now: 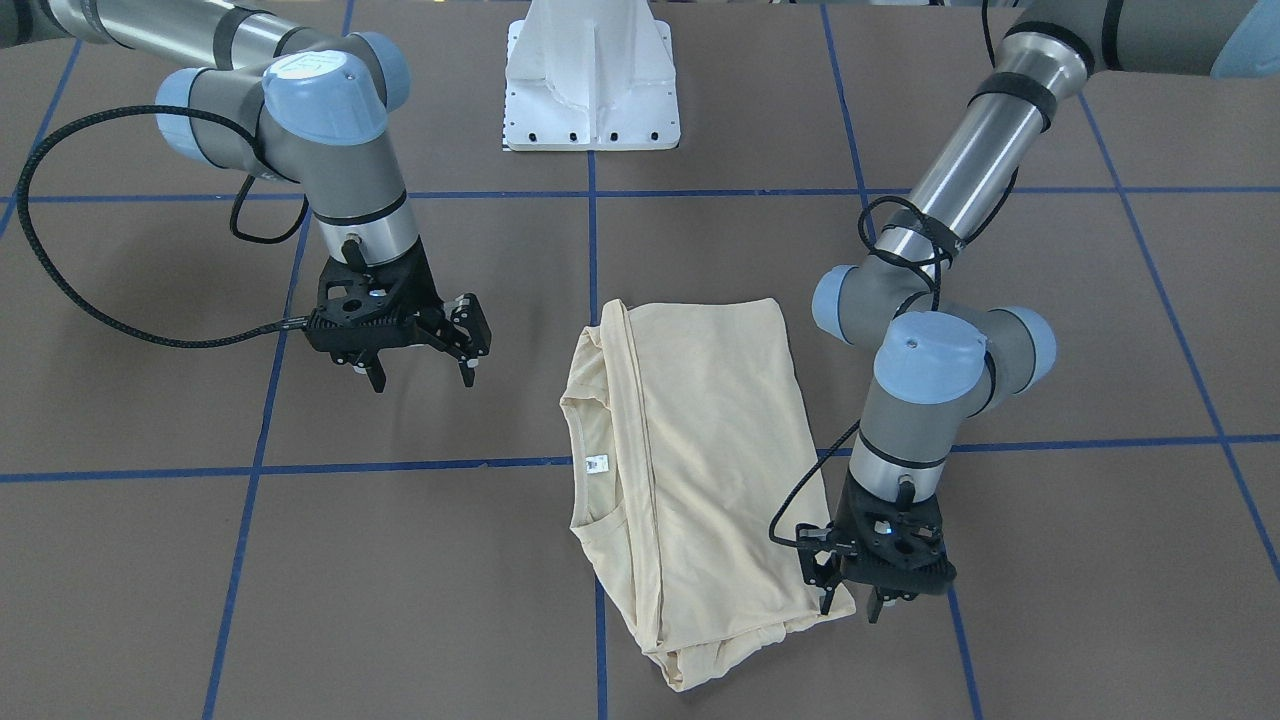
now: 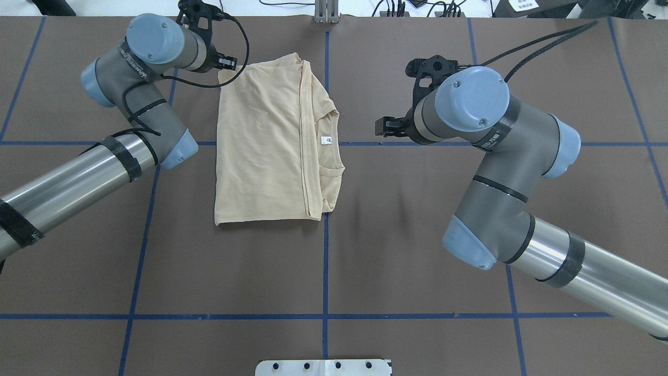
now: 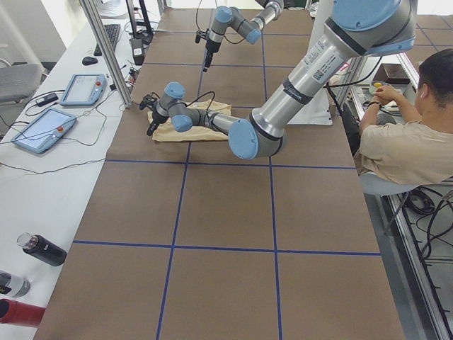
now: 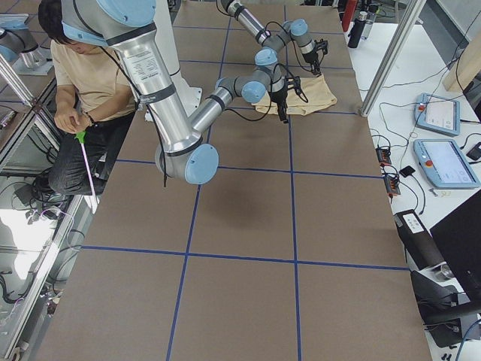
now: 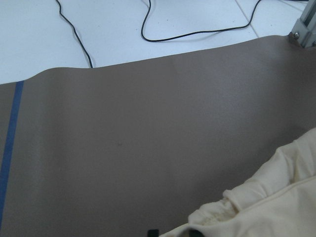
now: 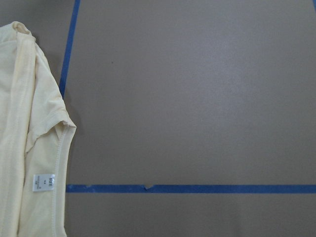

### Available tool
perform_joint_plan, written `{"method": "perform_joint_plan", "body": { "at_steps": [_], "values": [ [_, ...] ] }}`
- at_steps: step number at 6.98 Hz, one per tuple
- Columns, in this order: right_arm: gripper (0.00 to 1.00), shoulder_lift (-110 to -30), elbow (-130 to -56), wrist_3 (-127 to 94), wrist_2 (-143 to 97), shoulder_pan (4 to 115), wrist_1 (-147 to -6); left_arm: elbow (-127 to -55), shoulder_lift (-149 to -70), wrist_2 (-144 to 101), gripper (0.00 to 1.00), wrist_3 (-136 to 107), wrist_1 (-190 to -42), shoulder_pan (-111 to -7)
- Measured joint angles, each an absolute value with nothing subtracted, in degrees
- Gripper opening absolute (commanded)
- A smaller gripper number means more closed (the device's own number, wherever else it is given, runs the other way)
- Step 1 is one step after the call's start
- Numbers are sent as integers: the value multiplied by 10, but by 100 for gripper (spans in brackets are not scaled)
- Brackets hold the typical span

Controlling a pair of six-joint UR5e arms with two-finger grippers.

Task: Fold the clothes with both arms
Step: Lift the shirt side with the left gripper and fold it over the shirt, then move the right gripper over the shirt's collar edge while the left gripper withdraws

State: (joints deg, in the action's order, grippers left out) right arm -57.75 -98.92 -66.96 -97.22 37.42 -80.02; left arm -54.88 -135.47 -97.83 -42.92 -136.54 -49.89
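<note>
There's the cream shirt [image 1: 700, 450], folded into a flat oblong on the table [image 1: 400, 560], lying toward the edge opposite the robot's base, its white neck label [image 1: 596, 462] showing. Above the shirt's corner nearest that edge moves the left claw [image 1: 850, 605], fingers apart, clear of the cloth. Over bare table, the right claw [image 1: 423, 375] hangs wide open, well apart from the shirt
</note>
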Motion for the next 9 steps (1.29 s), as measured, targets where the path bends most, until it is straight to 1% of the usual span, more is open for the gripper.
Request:
{"method": "perform_joint_plan", "body": {
  "at_steps": [2, 4, 5, 6, 7, 9],
  "values": [
    [97, -520, -939, -754, -951, 339, -802, -585, -1307, -1009, 100, -394, -1386, -516],
    [97, -467, -880, -814, -909, 297, -804, -598, -1291, -1013, 100, -393, -1395, -518],
    [94, -442, -850, -818, -893, 280, -806, -604, -1286, -1013, 100, -394, -1397, -518],
    [88, -412, -812, -813, -872, 263, -807, -612, -1280, -1013, 100, -394, -1397, -519],
    [88, -383, -785, -798, -860, 253, -817, -617, -1275, -1013, 100, -395, -1397, -519],
    [88, -346, -768, -728, -851, 235, -886, -619, -1272, -1013, 100, -397, -1398, -519]
  ]
}}
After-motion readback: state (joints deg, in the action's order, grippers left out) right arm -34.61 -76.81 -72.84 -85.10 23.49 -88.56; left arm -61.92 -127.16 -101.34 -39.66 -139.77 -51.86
